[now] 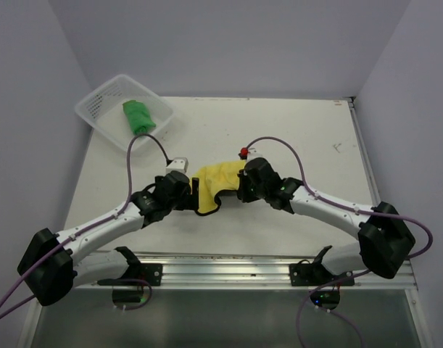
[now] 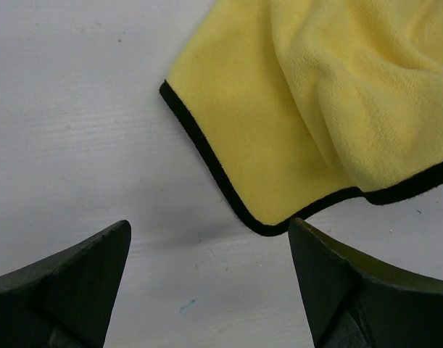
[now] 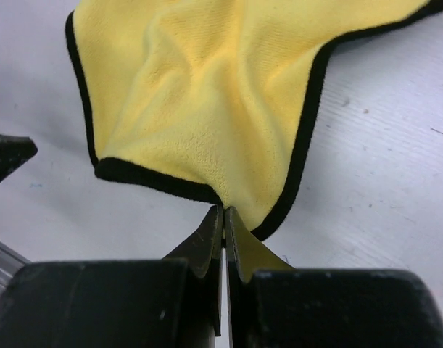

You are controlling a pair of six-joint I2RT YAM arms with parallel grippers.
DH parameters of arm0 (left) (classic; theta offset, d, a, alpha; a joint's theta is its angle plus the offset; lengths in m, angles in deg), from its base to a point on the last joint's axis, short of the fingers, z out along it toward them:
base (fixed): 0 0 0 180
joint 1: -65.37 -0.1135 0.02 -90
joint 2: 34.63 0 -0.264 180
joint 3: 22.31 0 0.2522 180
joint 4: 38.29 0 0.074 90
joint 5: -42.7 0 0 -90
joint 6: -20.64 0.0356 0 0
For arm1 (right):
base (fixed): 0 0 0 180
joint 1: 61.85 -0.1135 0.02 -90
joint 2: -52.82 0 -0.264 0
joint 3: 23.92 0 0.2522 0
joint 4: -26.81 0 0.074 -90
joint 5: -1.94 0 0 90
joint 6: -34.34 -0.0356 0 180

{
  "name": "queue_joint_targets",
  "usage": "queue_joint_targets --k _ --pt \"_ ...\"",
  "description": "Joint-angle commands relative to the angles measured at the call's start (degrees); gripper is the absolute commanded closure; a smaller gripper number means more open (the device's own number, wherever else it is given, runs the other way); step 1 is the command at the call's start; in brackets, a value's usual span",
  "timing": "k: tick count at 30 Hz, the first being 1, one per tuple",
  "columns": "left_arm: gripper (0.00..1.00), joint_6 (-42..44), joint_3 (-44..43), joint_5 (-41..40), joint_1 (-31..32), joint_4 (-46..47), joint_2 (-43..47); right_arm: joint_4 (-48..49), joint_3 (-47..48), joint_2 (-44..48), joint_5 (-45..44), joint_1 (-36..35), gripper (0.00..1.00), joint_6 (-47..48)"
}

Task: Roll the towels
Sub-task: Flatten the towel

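R gripper (image 3: pixel 223 212): jaws pressed together, pinching the black-hemmed edge of the yellow towel (image 3: pixel 206 94); the cloth puckers toward the pinch. L gripper (image 2: pixel 209 226): jaws wide apart, holding nothing, low over the bare table (image 1: pixel 294 138), w/ another hemmed corner of the towel just ahead of the tips.

Yellow towel lies rumpled mid-table, nearer the near edge than the far one, approx centred btw the left & right edges. Green towel (image 1: pixel 138 116) sits bunched in the basket (image 1: pixel 90 109) at the far left corner; looks dealt with.

Step, as I read it: securing the yellow one's corners before rolling. Next move prob needs L to slide fwd & close on its corner, then both arms pull the cloth flat & turn the edge over evenly. Uneven pull = skewed roll.
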Motion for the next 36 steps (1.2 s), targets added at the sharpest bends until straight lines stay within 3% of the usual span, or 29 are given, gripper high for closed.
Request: queue_joint_targets --k 1,10,18,25,29,36 --pt "0.08 3.84 -0.77 4.51 -0.05 5.65 -0.97 -5.56 2.24 2.36 7.0 2.79 1.0 -3.34" --pt "0.19 13.42 -8.6 2.76 5.66 1.7 -11.79 -11.1 0.93 4.55 5.25 5.24 1.0 -4.22" --pt "0.23 22.39 -12.29 1.71 10.75 -1.2 -17.23 -9.96 -1.88 6.05 9.19 10.87 1.0 -3.78" --pt "0.25 29.07 -12.81 9.69 12.16 1.78 -19.26 -9.43 -2.33 5.7 11.31 13.07 1.0 -2.9" --pt "0.33 33.1 -15.72 14.7 12.25 -0.5 -23.48 -9.26 -2.76 5.7 11.84 14.04 1.0 -2.64" --pt "0.35 34.52 -15.81 17.26 12.69 -1.03 -26.12 -9.26 -3.12 5.7 12.89 16.49 1.0 -2.02"
